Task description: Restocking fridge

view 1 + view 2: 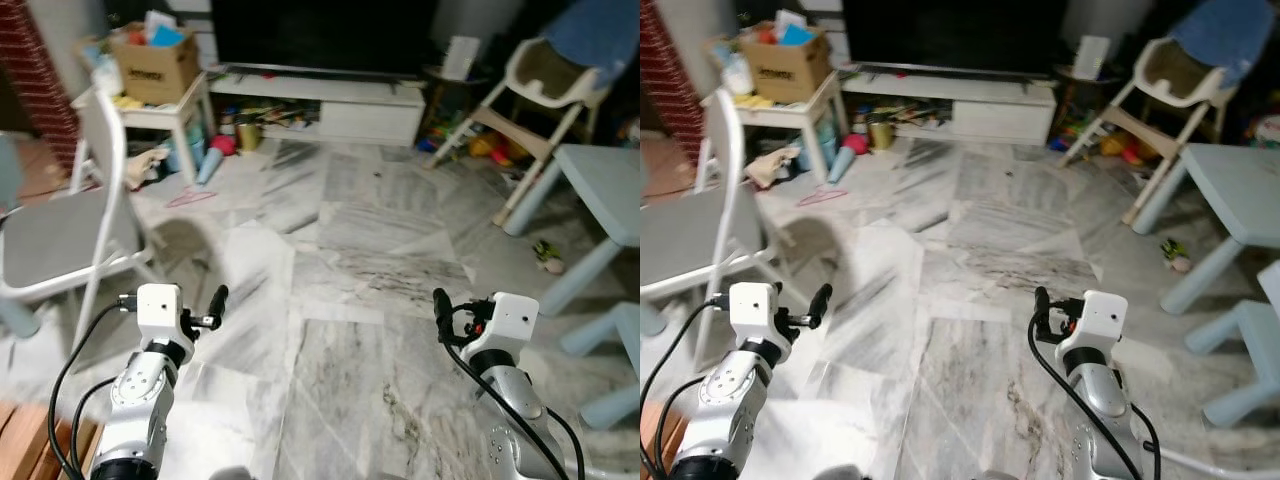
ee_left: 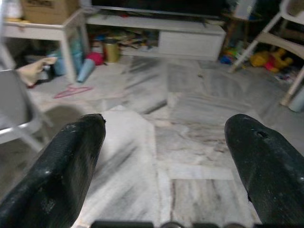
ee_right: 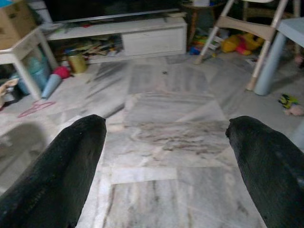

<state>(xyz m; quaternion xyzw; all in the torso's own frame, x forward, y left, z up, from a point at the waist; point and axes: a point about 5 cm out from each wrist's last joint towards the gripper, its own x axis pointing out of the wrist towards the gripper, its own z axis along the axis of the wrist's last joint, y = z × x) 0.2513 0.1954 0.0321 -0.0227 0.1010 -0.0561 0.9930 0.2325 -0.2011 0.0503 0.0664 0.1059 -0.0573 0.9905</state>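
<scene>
Both claws ride out in front of me at waist height, the left gripper (image 2: 164, 142) and the right gripper (image 3: 166, 142) each spread wide with nothing between the fingers. No fridge and no stock to put in it can be seen from here, so I judge I'm in the travel stage, needing to turn and find the kitchen before any picking begins.

For room, the marble floor (image 1: 350, 300) ahead is my open lane, running toward the long TV cabinet (image 1: 330, 105) at the far wall. On my left a grey folding chair (image 1: 60, 240) stands close to the arm; beyond it a white side table (image 1: 160, 115) carries a cardboard box (image 1: 155, 65). On my right the pale blue table (image 1: 605, 190) juts in, with a high chair (image 1: 545, 95) behind it. Small toys (image 1: 548, 258) lie near the blue table's leg, worth steering wide of.
</scene>
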